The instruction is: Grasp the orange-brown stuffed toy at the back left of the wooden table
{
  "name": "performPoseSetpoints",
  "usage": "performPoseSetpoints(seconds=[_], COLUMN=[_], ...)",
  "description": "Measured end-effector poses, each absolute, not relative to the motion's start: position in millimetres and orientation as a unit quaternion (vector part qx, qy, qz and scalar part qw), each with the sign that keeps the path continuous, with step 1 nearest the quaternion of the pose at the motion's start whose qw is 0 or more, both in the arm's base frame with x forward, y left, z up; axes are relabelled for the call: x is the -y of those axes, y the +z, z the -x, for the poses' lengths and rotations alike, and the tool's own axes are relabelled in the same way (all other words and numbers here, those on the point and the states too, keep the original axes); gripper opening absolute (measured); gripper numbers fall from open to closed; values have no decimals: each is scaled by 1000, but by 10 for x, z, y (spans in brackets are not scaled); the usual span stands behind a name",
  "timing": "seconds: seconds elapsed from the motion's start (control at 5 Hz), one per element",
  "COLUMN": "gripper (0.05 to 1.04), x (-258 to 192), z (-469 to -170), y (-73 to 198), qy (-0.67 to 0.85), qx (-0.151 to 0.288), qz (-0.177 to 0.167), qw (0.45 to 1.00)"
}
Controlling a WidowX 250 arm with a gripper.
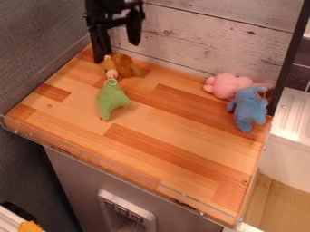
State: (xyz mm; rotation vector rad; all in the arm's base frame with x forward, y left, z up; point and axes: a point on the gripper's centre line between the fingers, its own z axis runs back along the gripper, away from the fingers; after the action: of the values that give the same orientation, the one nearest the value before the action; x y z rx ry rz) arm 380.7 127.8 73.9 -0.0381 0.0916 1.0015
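Near edge: clear lip (160, 184) along the worktop (181, 161). Blue plush (249, 108) by the right side; a knock could tip it off. Green plush (112, 99) lies left; its pale ring (111, 82) sits close to the brown plush (125, 65), so might snag and drag both. Pink plush (225, 85) just behind blue. Far left, gripper (117, 53) open, holding nothing, above and beside brown plush; off-centre fingers could shove it, or scrape the plank wall (200, 34).
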Motion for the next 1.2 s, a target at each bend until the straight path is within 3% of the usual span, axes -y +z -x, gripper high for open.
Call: performPoseSetpoints(seconds=[0.4,0.8,1.2], gripper=[999,944,365], x=[-1230,-1224,-1245], z=[-3826,-3811,-3821], y=[383,120,89], qy=[384,438,509], qx=[-39,-34,-26], qz=[19,20,24], qw=[922,898,860])
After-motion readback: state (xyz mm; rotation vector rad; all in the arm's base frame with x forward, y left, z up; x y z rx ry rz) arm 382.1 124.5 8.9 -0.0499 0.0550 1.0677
